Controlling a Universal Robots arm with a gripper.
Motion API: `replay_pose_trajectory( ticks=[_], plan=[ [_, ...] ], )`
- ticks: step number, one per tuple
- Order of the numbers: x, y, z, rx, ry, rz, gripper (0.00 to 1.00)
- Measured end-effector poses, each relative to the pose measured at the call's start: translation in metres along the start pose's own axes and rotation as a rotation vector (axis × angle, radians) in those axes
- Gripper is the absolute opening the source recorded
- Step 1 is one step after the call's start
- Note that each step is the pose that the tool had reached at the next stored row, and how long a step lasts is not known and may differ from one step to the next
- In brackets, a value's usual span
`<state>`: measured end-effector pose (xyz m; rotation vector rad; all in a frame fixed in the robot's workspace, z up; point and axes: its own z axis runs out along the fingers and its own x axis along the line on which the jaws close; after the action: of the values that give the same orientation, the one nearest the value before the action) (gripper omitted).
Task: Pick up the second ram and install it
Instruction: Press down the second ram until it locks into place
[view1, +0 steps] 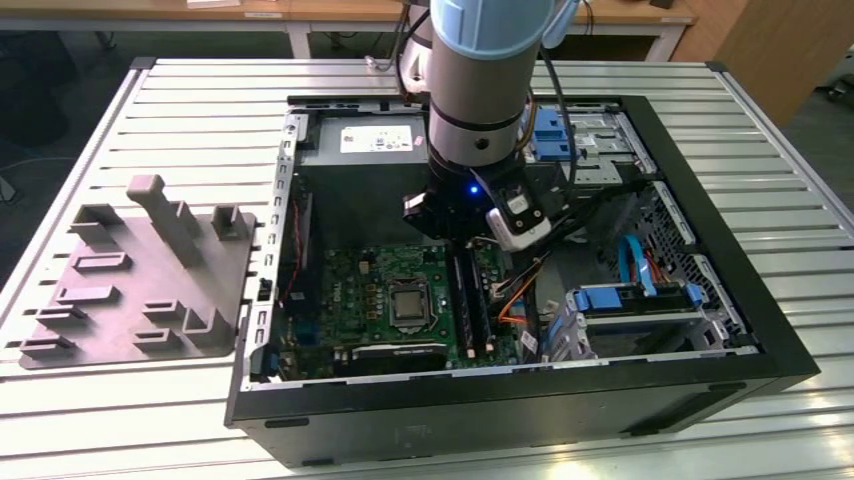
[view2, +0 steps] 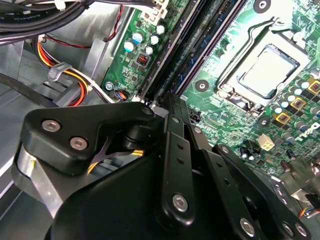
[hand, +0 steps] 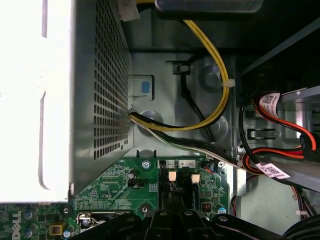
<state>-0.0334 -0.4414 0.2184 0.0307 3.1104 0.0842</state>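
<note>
Hidden: gripper (view2: 170, 107) fingertips lie behind its own black linkage; grip cannot be told.
Ram: none distinguishable from the slots (view2: 192, 47).
Arm: reaches straight down into the open case (view1: 694, 290), over the motherboard (view1: 367, 290) slots.

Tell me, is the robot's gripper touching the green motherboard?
Cannot tell. In the exterior view the gripper hangs over the motherboard, but its own body hides where they would meet.

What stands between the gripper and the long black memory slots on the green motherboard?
Nothing visible. The gripper hangs directly over the long black slots of the green motherboard; the yellow and orange cable bundle lies aside, off the board.
</note>
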Motion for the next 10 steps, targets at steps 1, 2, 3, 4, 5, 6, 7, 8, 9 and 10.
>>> replay_pose_trajectory(
  ticks=[1,2,3,4,5,6,7,8,9,10],
  plan=[
    [0.0,0.0,0.0003,-0.0003,-0.0001,0.0,0.1],
    [0.0,-0.0001,0.0005,-0.0002,0.0,0.0,0.1],
    [0.0,-0.0001,0.0005,-0.0001,0.0,0.0,0.1],
    [0.0,-0.0001,0.0005,0.0,0.0,0.0,0.1],
    [0.0,-0.0001,0.0005,0.0001,0.0,0.0,0.1],
    [0.0,-0.0001,0.0002,0.0,0.0,0.0,0.1],
    [-0.0001,0.0,-0.0006,-0.0006,-0.0003,0.0,0.1],
    [-0.0002,0.0002,-0.0024,-0.001,-0.0005,0.0,0.1],
    [-0.0002,0.0002,-0.0045,-0.0004,-0.0002,0.0,0.1],
    [-0.0003,0.0003,-0.0066,-0.0001,-0.0001,0.0,0.1]
  ],
)
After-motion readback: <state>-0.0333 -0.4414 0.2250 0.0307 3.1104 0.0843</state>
